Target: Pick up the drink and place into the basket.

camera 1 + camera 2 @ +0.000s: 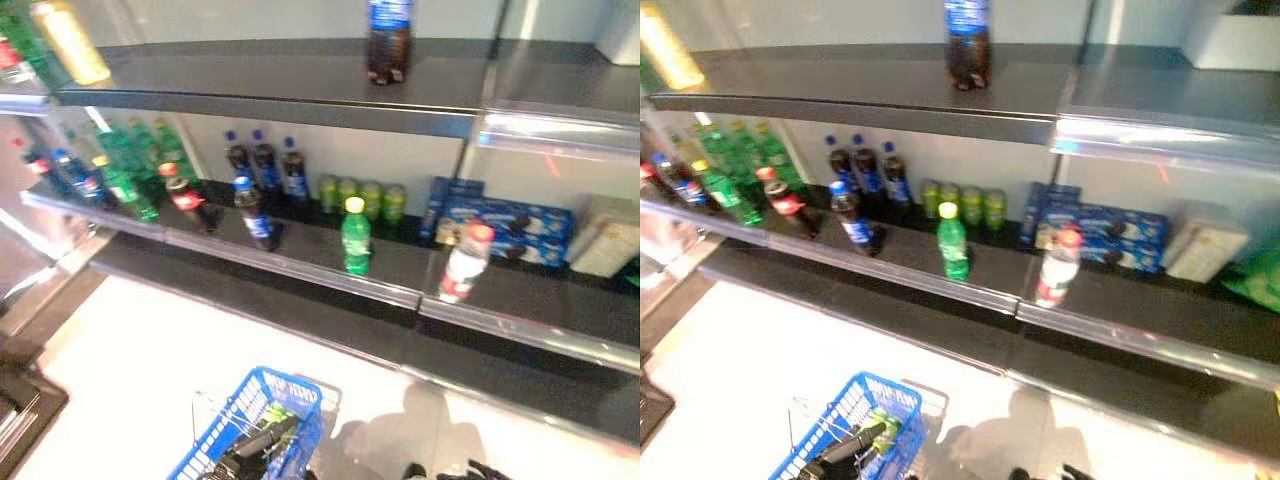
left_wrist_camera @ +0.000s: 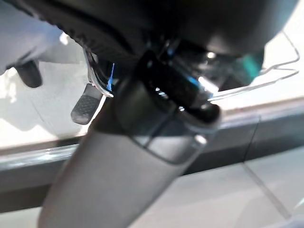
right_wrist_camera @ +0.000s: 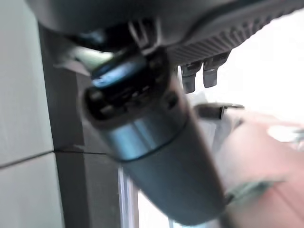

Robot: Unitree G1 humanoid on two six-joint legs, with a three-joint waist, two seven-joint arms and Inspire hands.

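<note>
Several drinks stand on the middle shelf (image 1: pixel 320 275): a green bottle with a yellow cap (image 1: pixel 355 240), a white bottle with a red cap (image 1: pixel 465 262) and a dark cola bottle with a blue cap (image 1: pixel 255 215). A blue wire basket (image 1: pixel 255 435) hangs low in front, with something green (image 1: pixel 880 428) inside it. My left hand (image 1: pixel 255 447) shows dark at the basket's top, and its fingers (image 2: pixel 88 104) curl by the wire handle (image 2: pixel 280 73). My right hand (image 1: pixel 470 470) sits low at the bottom edge, far from the shelf, holding nothing; its fingers (image 3: pixel 190 78) hang relaxed.
A cola bottle (image 1: pixel 388 40) stands on the top shelf. More green and cola bottles (image 1: pixel 120 175) crowd the left end, green cans (image 1: pixel 360 198) line the back, and blue boxes (image 1: pixel 505 228) lie at the right. A lower shelf (image 1: pixel 500 370) juts out beneath.
</note>
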